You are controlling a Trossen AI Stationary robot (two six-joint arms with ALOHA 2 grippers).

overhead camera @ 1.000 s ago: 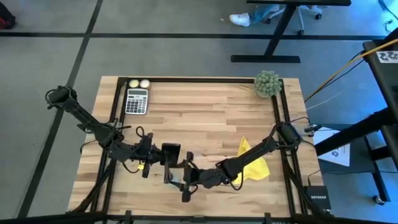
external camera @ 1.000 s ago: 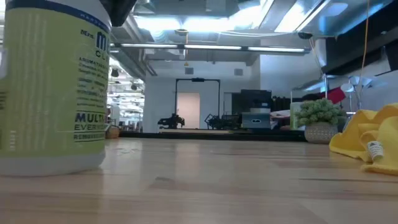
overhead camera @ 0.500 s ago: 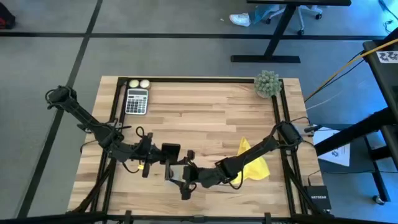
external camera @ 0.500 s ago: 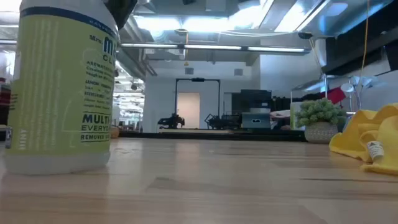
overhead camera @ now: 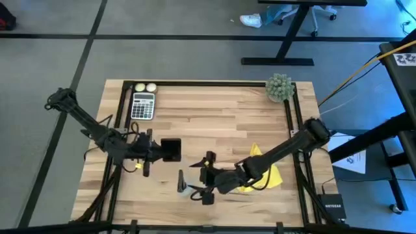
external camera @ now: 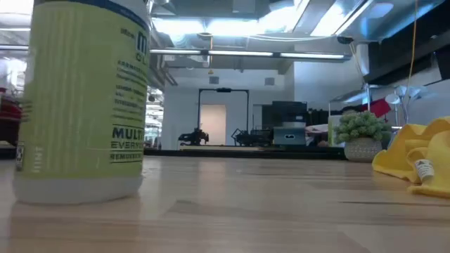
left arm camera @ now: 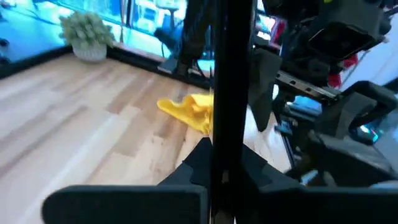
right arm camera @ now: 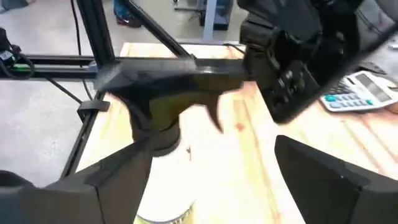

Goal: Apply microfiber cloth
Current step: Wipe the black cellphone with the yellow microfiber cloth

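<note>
Since a second ago the left arm has drawn the phone (overhead camera: 170,149) back toward its own side of the table (overhead camera: 214,117), and the right gripper (overhead camera: 199,179) has shifted along the front edge, its arm lying farther across the cloth (overhead camera: 270,175). In the low view the bottle (external camera: 81,105) sits a little more to the right than before.

The cloth is a crumpled yellow heap on the wood near the table's right edge, toward the front, partly under the right forearm; neither gripper touches it. In the low view its folds show at the far right, with a small label hanging from them.

The right gripper is at the bottle, near the front edge and left of the cloth. Its fingers are spread wide to either side of the spray head, not pressing it.

The left gripper (overhead camera: 160,151), well left of the cloth, clamps the phone.

A calculator (overhead camera: 143,105) and a plant (overhead camera: 279,88) sit at the back corners.
</note>
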